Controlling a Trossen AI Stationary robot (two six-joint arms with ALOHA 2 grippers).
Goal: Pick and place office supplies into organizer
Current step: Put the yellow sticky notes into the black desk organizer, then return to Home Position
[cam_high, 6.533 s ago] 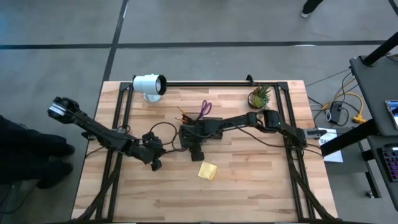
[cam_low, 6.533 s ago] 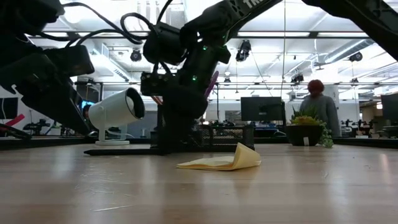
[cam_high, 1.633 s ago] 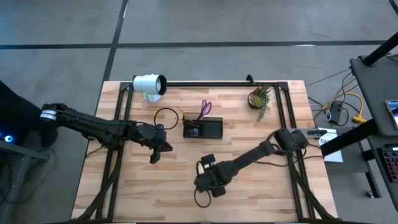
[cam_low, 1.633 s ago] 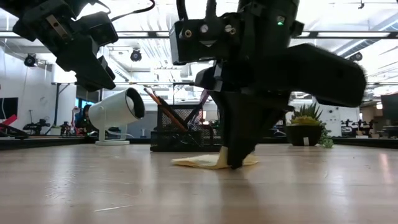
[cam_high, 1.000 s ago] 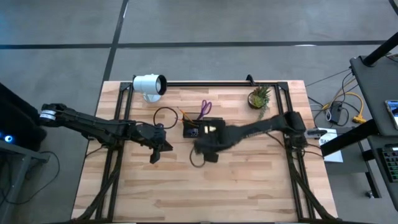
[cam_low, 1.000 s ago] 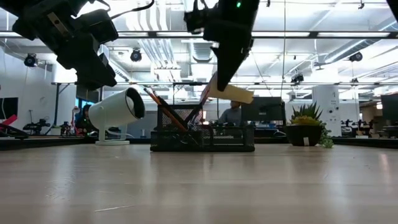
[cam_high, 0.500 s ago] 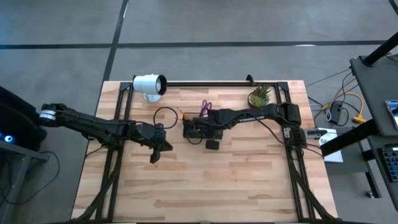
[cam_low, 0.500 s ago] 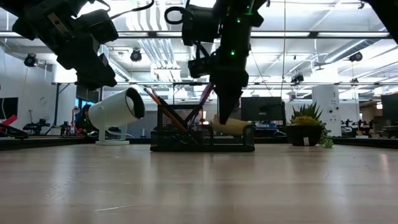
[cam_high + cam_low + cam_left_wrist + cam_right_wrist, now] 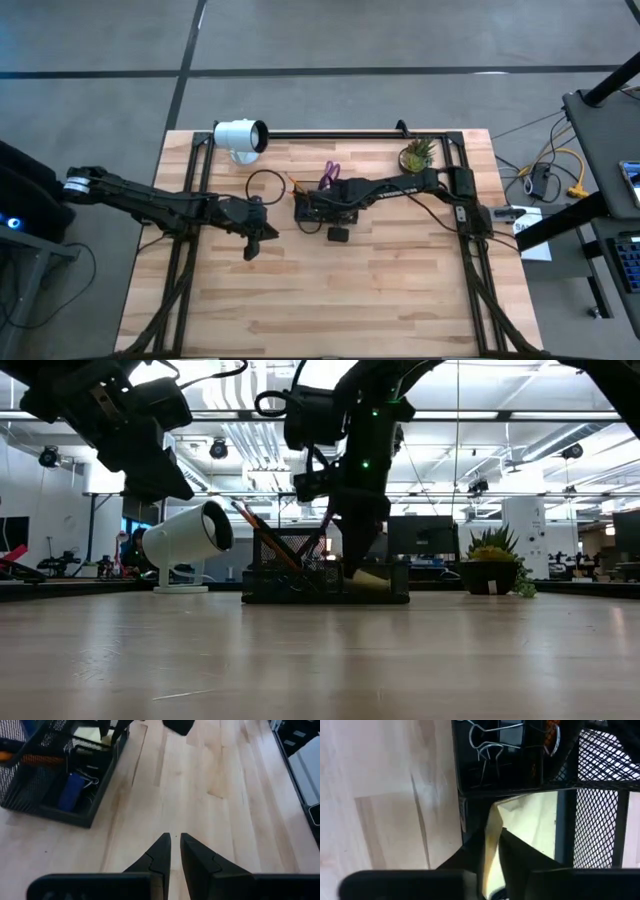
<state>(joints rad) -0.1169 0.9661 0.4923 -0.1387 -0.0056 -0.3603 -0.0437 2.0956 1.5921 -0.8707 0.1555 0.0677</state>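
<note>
The organizer is a black wire-mesh tray at the table's middle. Orange and dark pencils and purple scissors stand in its taller compartment. A blue item and wire binder clips lie in other sections. My right gripper reaches down into the low compartment, shut on the yellow sticky-note pad. My left gripper hovers shut above the table, left of and nearer than the organizer. My right gripper pinches the yellow pad by one edge between its two fingers, coming from above and pointing down into the organizer. The pad slants down from the fingers, with its free end low inside the tray compartment.
A white cylindrical lamp stands at the far left of the table and a potted plant at the far right. A dark frame runs along the far edge. Bare wood lies near the organizer.
My right gripper, holding the yellow pad high over the organizer's near side, moved a little toward the far edge and went down into the tray's low compartment. The pad went from lifted clear above the organizer to sitting low inside it.
</note>
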